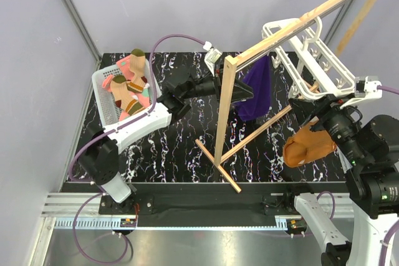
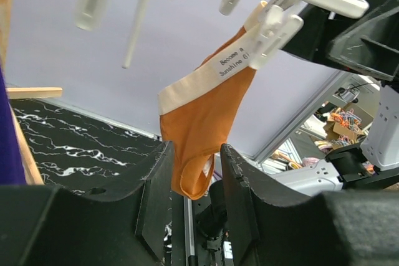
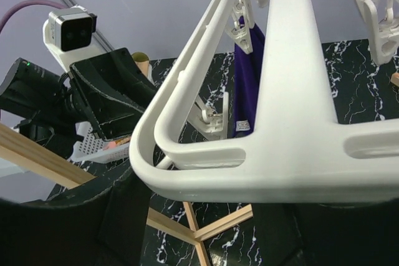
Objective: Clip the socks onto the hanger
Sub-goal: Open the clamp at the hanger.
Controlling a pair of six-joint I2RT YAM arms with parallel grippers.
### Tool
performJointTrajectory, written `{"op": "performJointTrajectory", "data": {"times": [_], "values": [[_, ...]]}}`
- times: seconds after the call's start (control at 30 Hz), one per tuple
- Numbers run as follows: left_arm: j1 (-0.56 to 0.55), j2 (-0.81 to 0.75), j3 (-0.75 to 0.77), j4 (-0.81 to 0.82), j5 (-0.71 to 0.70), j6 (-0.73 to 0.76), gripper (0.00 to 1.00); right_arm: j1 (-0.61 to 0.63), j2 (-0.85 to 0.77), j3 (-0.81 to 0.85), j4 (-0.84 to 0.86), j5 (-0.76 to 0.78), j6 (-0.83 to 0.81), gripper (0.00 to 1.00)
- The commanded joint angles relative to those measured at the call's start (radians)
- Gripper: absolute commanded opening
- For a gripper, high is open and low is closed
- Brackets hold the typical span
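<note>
At far left, the socks [image 1: 128, 85] lie in the white basket [image 1: 101, 105], none clipped. Your left end effector [image 2: 196, 149] gapes empty over the counter [image 1: 181, 154]; pinch one sock by its cuff. Whether the right end effector [image 3: 206, 216] grips the hanger [image 3: 293, 104], I cannot tell.

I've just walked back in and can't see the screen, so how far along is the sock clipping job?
Done: nothing yet; the socks all lie in the white basket, none on the hanger, whose clips hold only a purple cloth and an orange cloth. In hand: the left gripper is empty, jaws open, near the hanger; the right gripper is at the frame's corner. Left: every sock.
</note>
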Motion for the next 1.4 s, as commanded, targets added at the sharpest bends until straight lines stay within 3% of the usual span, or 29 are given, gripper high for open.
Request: {"op": "performJointTrajectory", "data": {"times": [0.0, 0.27, 0.43, 0.57, 0.8, 0.9, 1.37], "values": [[-0.022, 0.004, 0.047, 0.083, -0.013, 0.008, 0.41, -0.001, -0.008, -0.036, 0.108, 0.043, -0.024, 0.65], [-0.062, 0.043, 0.044, 0.237, -0.027, 0.005, 0.43, -0.001, -0.071, -0.148, 0.232, 0.085, 0.011, 0.62], [-0.089, 0.087, 0.072, 0.329, -0.002, 0.039, 0.55, -0.001, -0.054, -0.115, 0.16, 0.117, 0.077, 0.6], [-0.118, 0.118, 0.096, 0.344, -0.021, 0.094, 0.6, -0.001, -0.062, -0.084, 0.123, 0.106, 0.146, 0.6], [-0.141, 0.21, 0.081, 0.681, -0.045, 0.071, 0.64, -0.001, -0.083, -0.07, 0.048, 0.076, 0.269, 0.6], [-0.152, 0.248, 0.106, 0.741, -0.057, 0.085, 0.64, -0.001, -0.094, -0.064, 0.013, 0.062, 0.293, 0.62], [-0.223, 0.352, 0.228, 0.7, -0.148, 0.26, 0.63, -0.001, -0.1, -0.033, -0.058, 0.126, 0.272, 0.63]]}}
